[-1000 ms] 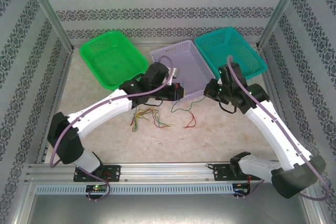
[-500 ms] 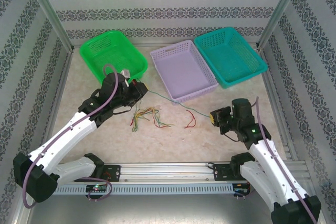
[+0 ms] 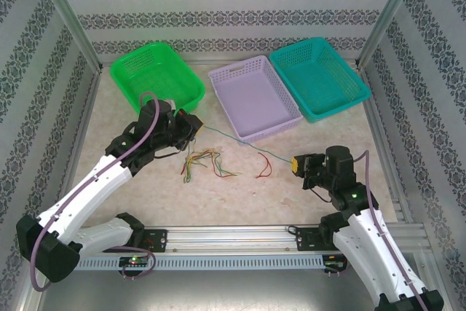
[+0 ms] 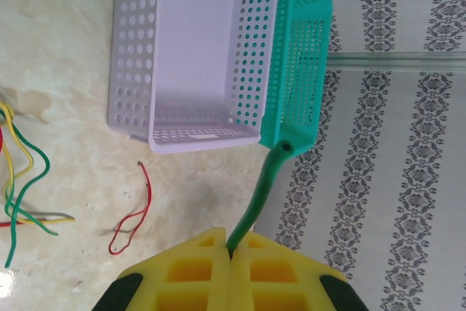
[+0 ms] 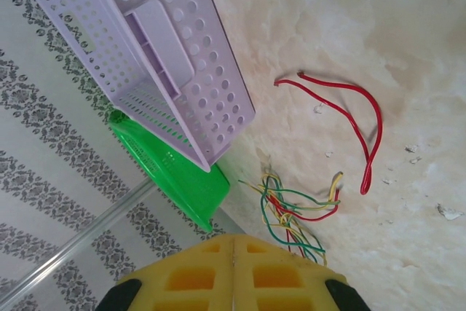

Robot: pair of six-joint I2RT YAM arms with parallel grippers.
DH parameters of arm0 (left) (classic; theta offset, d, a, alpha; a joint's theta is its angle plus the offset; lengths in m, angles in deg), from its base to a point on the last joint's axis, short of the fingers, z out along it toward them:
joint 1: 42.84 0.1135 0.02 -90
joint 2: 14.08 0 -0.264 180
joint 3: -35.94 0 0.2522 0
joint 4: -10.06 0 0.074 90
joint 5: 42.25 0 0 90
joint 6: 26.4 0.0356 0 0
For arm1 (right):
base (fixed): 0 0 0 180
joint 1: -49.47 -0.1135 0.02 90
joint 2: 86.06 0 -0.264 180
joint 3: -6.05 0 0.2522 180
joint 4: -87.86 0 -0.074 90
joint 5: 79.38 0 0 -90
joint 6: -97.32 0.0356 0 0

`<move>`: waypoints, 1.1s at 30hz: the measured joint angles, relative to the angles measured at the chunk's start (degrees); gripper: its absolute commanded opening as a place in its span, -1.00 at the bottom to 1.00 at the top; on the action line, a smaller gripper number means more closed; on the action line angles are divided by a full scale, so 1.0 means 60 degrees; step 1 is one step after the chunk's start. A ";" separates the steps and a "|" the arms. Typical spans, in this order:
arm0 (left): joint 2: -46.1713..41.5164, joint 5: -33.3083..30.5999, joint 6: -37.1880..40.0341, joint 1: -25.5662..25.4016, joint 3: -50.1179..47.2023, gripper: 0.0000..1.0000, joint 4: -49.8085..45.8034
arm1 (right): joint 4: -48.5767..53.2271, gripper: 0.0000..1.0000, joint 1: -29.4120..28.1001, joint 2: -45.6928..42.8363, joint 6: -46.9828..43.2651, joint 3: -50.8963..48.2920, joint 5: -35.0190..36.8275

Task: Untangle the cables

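A tangle of green, yellow and red cables (image 3: 204, 162) lies on the table's middle, also seen as a tangle (image 5: 295, 216) and a tangle (image 4: 22, 180) in the wrist views. A loose red cable (image 3: 263, 169) (image 4: 135, 213) (image 5: 349, 114) lies apart to its right. My left gripper (image 3: 193, 123) (image 4: 231, 242) is shut on one green cable (image 4: 262, 194), which runs right as a green cable (image 3: 244, 143) toward my right gripper (image 3: 297, 164). The right gripper (image 5: 234, 242) is shut on the other end of that cable.
Three baskets stand at the back: a green basket (image 3: 185, 68) on the left, a purple basket (image 3: 227, 105) in the middle, and a teal basket (image 3: 344, 67) on the right. The purple basket (image 4: 131, 118) and teal basket (image 4: 306, 71) lie ahead of the left gripper.
Both arms have drawn back from the purple basket. The left gripper went left, pulling the green cable out straight; the right gripper went toward the near right.
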 measured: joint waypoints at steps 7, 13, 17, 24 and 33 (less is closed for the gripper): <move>0.0106 0.0178 -0.0765 0.0076 0.0590 -1.00 -0.0922 | -0.0004 -1.00 -0.0004 0.0138 -0.0229 0.0335 0.0117; 0.0459 -0.0222 -0.1508 0.0667 0.0699 -0.01 -0.1071 | 0.0703 -1.00 -0.0703 0.1169 -0.0645 0.1453 0.1701; 0.0459 -0.0510 -0.1869 0.0914 0.0743 0.41 -0.1096 | 0.0962 -1.00 -0.1450 0.1836 -0.0579 0.1880 0.2929; 0.0459 -0.0922 -0.1847 0.0885 0.1974 0.55 -0.1953 | 0.0852 -1.00 -0.1687 0.3544 -0.0714 0.3559 0.4025; 0.1355 -0.0561 -0.1395 -0.0171 0.2962 0.51 -0.1770 | 0.0299 -1.00 -0.2408 0.5013 -0.0729 0.4510 0.4204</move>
